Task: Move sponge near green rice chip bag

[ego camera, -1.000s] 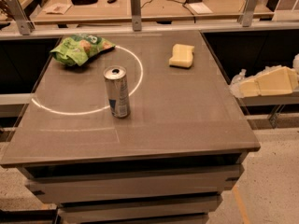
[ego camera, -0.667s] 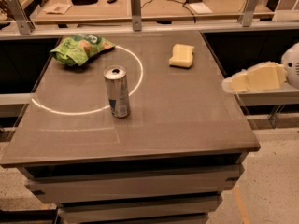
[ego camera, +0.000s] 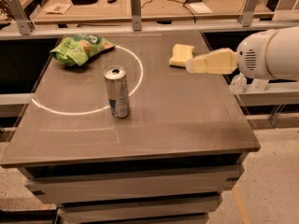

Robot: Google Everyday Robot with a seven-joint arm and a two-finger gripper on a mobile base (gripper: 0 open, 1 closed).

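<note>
Blocky pale-yellow foam sponge point(ego camera: 180, 55) sits back right on the smooth grey surface point(ego camera: 182, 120), well apart from the crinkly green rice chip bag point(ego camera: 80, 48) at back left. A shiny round can point(ego camera: 117, 91) stands upright nearer the front. The cream wedge-shaped tool point(ego camera: 190, 65) pokes in from the right, tip at the sponge's edge; can't tell if it's clenched or released.

The table point(ego camera: 187, 125) carries the green rice chip bag point(ego camera: 79, 48) far left, the sponge point(ego camera: 180, 55) far right, and an upright can point(ego camera: 117, 91) centrally. The gripper point(ego camera: 190, 65) is positioned just beside the sponge.
</note>
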